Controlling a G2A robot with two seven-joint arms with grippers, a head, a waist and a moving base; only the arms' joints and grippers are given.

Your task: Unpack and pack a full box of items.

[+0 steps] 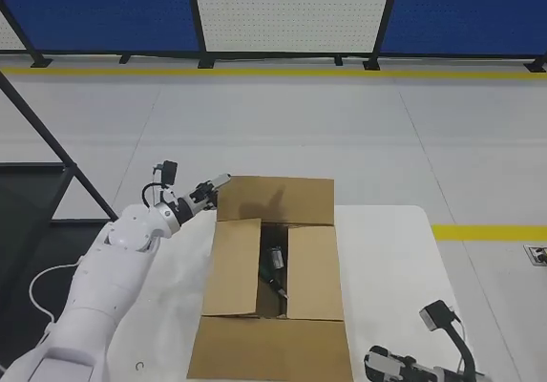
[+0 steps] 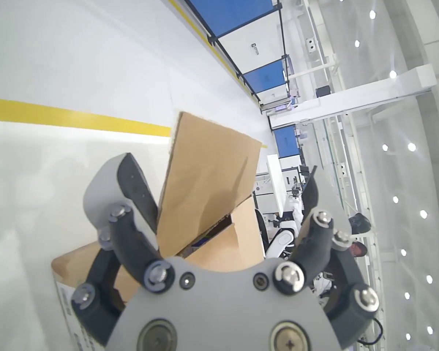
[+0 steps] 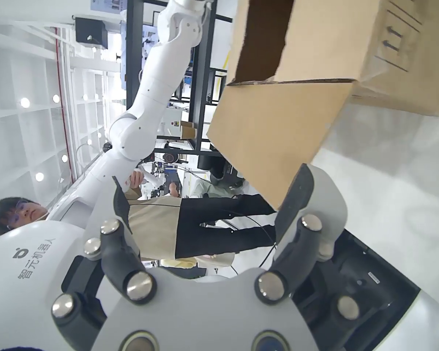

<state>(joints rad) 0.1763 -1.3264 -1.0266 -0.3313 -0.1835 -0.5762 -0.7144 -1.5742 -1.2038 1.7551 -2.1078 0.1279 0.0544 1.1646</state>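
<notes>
Box-closing step: judging from the flaps, the packing is nearly finished. The brown cardboard box [image 1: 271,353] is sitting in the middle of the white tabletop [image 1: 388,258], its far and near flaps are lying open, and nothing is lying outside it.
Next move: this is probably calling for the far and near flaps to be folded in over the side flaps, so that the box is closed. That is asking for a push on the board's edge that is not creasing it.
Left pincer [image 2: 219,169]: its fingers are standing wide apart and clamping nothing. The far flap [image 2: 208,173] is rising between them, and one dark pad [image 2: 135,184] is sitting just beside that flap's edge, perhaps touching it.
Right pincer [image 3: 210,175]: its fingers are likewise standing apart and holding nothing. One pad [image 3: 296,199] is hovering just beside the corner of the near flap [image 3: 274,133]; whether they are touching I cannot tell.
Side flaps: the left flap [image 1: 233,267] and the right flap [image 1: 313,272] are leaning in over the opening, leaving a narrow gap.
Contents: dark items [image 1: 273,267] are showing through that gap, too small to identify.
</notes>
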